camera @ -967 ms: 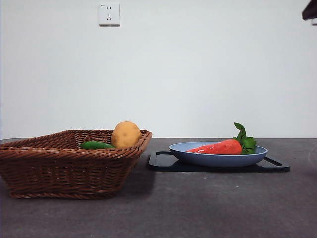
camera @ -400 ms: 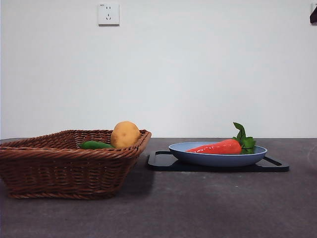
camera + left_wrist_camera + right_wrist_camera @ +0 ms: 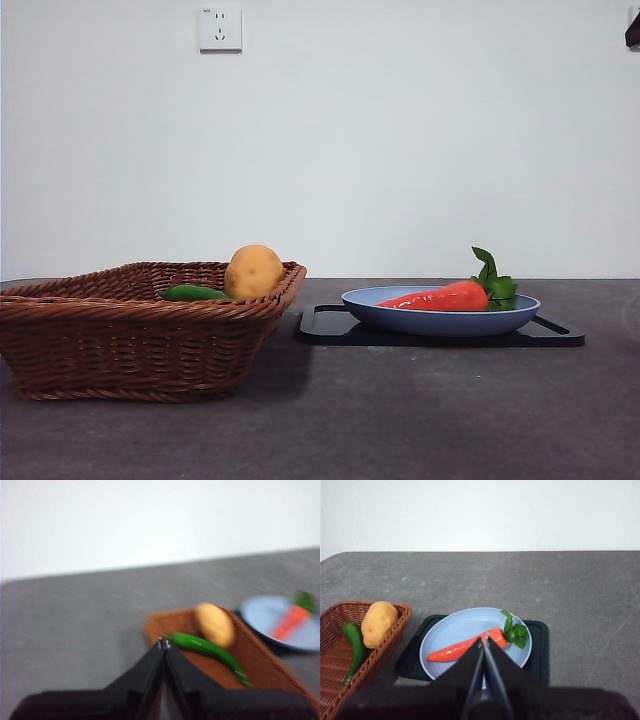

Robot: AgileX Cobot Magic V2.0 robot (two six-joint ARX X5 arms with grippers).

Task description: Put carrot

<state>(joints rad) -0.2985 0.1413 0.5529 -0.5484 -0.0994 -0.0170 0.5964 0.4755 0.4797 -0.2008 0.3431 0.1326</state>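
**Op:** Carrot [image 3: 466,648] is lying on its side in the blue plate [image 3: 451,628], tip toward the basket, leaves at about two o'clock of the dish as my right wrist camera is showing it. I'm reading the placing step as done; nothing is gripping it.

**Log:** Grippers?

**Op:** Right gripper [image 3: 483,641] is hanging above the plate with its jaws pressed together, empty. Left gripper [image 3: 163,642] is hovering over the wicker basket [image 3: 260,665], jaws likewise meeting at the tips, empty. That picture is blurring, so I'm taking fine detail from it lightly. In the front view only a dark tip [image 3: 632,30] is showing at the top right corner.

**Log:** Next move?

**Op:** I'm judging little is remaining, perhaps parking both arms clear.

**Log:** Materials?

**Op:** Carrot is looking glossy, orange-red, tapered, with a green leaf tuft. Plate is appearing smooth, shallow and round, sitting on a flat black tray [image 3: 539,650] with raised edges. Basket is showing brown woven cane with sloping walls, holding a matte tan potato [image 3: 378,623] and a slick, curved green vegetable [image 3: 354,647] beside it. Table [image 3: 420,420] is presenting a dull dark grey, faintly grained surface.
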